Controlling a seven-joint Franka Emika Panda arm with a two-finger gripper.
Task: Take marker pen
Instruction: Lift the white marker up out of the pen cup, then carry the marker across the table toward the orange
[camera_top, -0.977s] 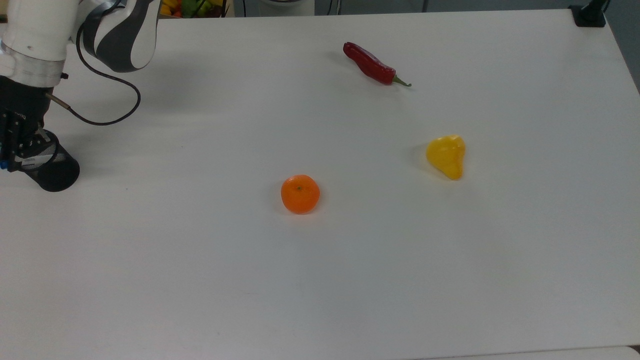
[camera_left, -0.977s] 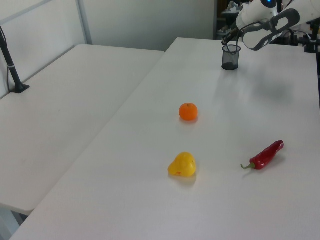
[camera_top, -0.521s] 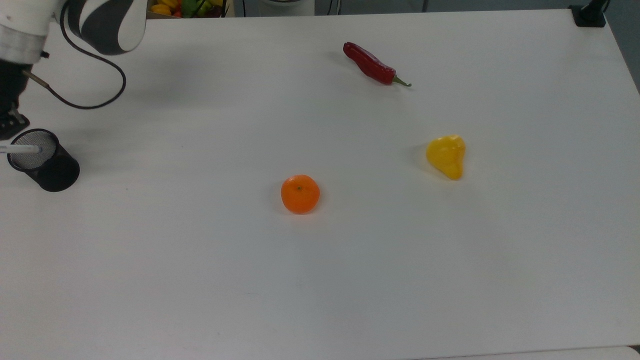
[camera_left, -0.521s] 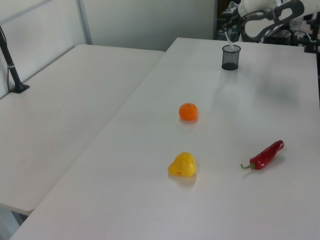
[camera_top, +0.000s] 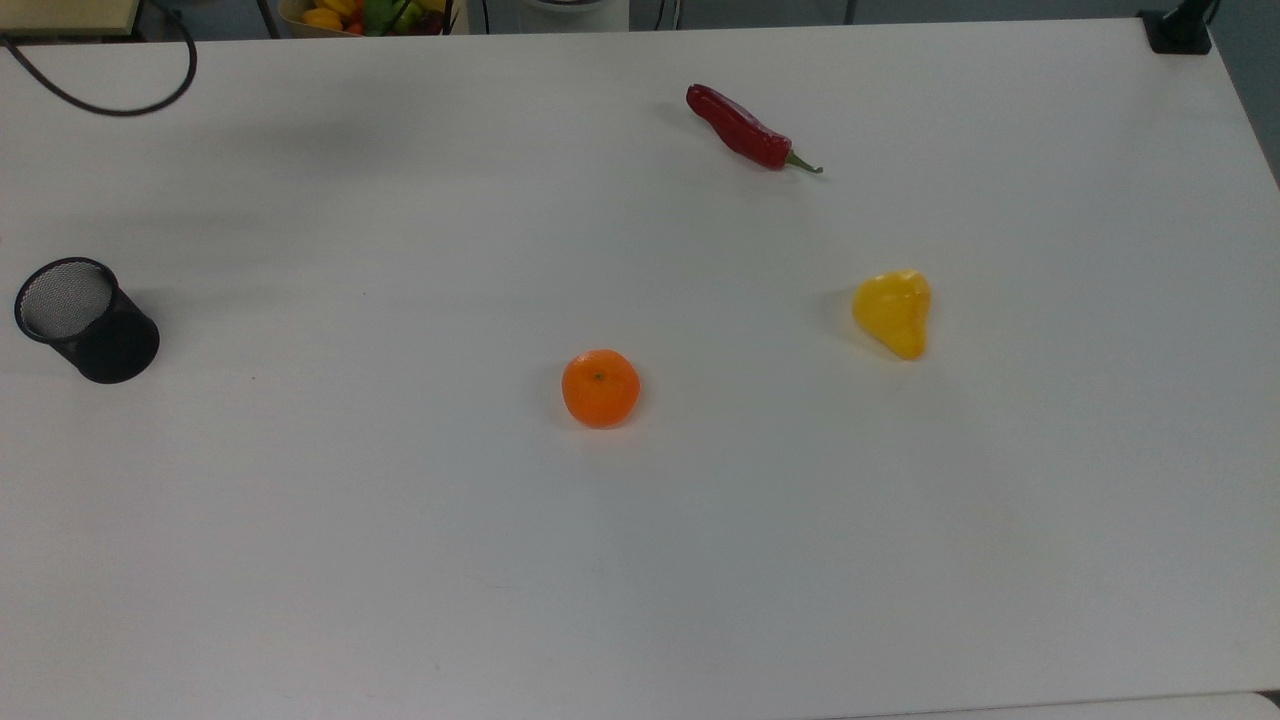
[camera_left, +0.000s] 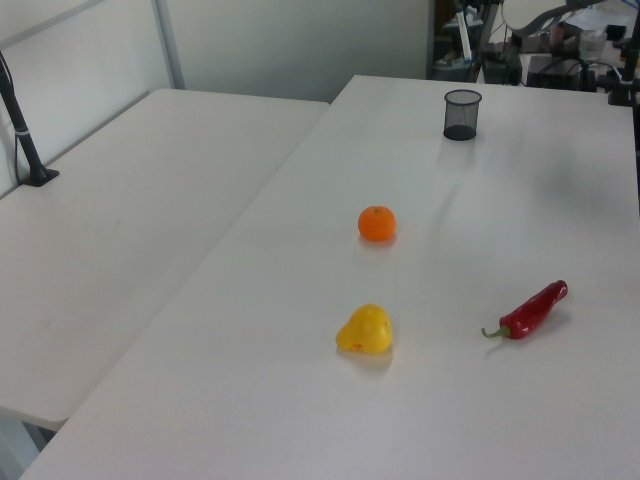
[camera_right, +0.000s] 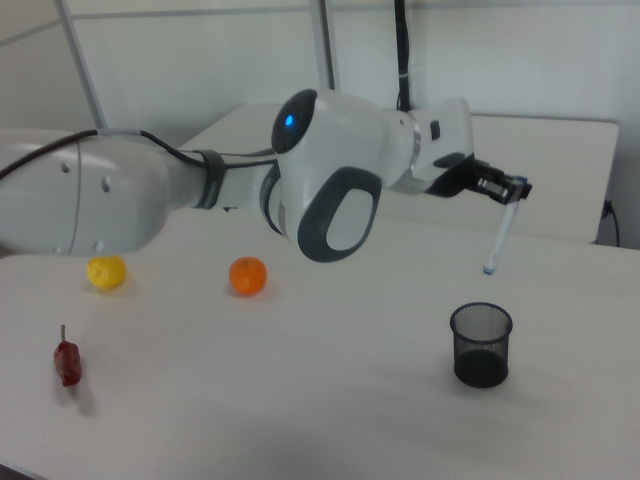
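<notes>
The arm's black two-finger gripper (camera_right: 513, 190) is clamped on the slim white marker pen (camera_right: 498, 238) — it hangs clear above the black mesh cup (camera_right: 481, 345) — so carrying it off calls for a firm, steady hold.

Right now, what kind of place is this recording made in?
Most likely a robotics lab: a robot arm works over a plain white table, where an orange, a red chilli and a mesh cup lie spread out like test props.
</notes>
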